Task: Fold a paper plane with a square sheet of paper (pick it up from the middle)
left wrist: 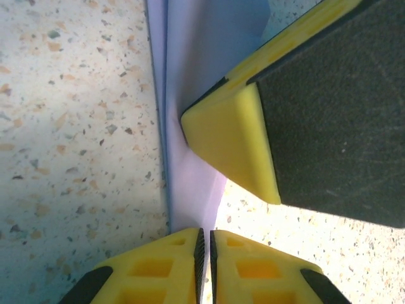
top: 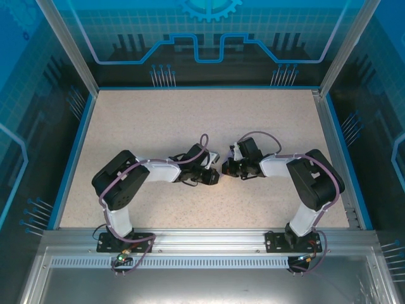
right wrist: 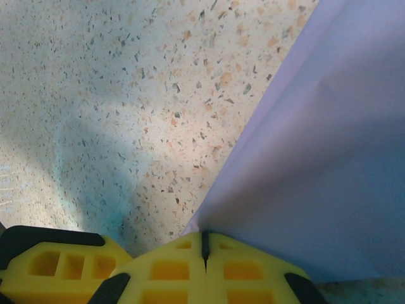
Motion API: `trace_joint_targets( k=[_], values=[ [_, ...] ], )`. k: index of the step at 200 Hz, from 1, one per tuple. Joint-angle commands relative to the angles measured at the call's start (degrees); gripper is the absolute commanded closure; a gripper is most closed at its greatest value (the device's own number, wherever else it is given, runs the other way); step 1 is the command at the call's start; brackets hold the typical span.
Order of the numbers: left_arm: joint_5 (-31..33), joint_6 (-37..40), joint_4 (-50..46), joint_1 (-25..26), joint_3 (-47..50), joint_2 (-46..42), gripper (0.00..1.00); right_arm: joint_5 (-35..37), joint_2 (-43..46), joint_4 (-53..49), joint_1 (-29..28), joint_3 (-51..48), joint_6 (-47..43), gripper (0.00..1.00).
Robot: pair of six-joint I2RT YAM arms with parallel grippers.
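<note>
Locating the paper first: where does it lie? — Student

Mid-counter, between my two arms. The sheet of paper, lavender and already doubled along one edge, lies on the speckled counter. It sits at the spot where the claws meet, one reaching in from the left and the other from the right. — Operator

And the claws themselves? — Student

Left claw: jaws pressed almost together, just over the narrow end of the sheet at its tips. Right claw: jaws fully pressed together. The sheet's edge runs into their seam, so I judge it pinched there, though paper this thin makes that hard to confirm. In the left wrist view, one of the right claw's fingers sits over the sheet, just ahead of my left tips. — Operator

Which relation governs the coming move? — Student

The sheet's long axis. From the left claw it runs straight out ahead of the tips, and from the right claw the sheet fans out ahead and to one side. Both claws are at the same small stretch, tips nearly touching, so neither arm is meaningfully nearer. I judge the folding to be partway done. Any pull should follow that axis. A sideways tug with both claws so close together could tear the paper or skew the crease. — Operator
</note>
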State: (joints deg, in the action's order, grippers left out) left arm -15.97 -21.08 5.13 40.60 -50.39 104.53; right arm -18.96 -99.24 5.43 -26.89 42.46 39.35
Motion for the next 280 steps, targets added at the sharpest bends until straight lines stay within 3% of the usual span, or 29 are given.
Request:
trace_joint_targets(
  k=[1,125,172,280],
  values=[
    [-0.6,-0.7,-7.8,0.0,3.7,-1.4,0.85,6.0,-3.0,-7.3,1.8,-2.0,-1.7,1.0],
    [-1.8,-0.1,-12.3,0.4,6.1,-7.2,0.85,4.4,-3.8,-5.9,2.2,-2.6,-1.8,1.0],
    [-1.4,-7.4,-1.9,-1.0,4.6,-10.1,0.86,4.2,-3.3,-5.4,2.2,-3.4,-1.6,1.0],
    [-2.1,-6.2,0.0,-0.9,-2.3,2.4,0.86,1.5,-1.7,-3.1,2.3,-4.3,-0.3,1.0]
  ],
)
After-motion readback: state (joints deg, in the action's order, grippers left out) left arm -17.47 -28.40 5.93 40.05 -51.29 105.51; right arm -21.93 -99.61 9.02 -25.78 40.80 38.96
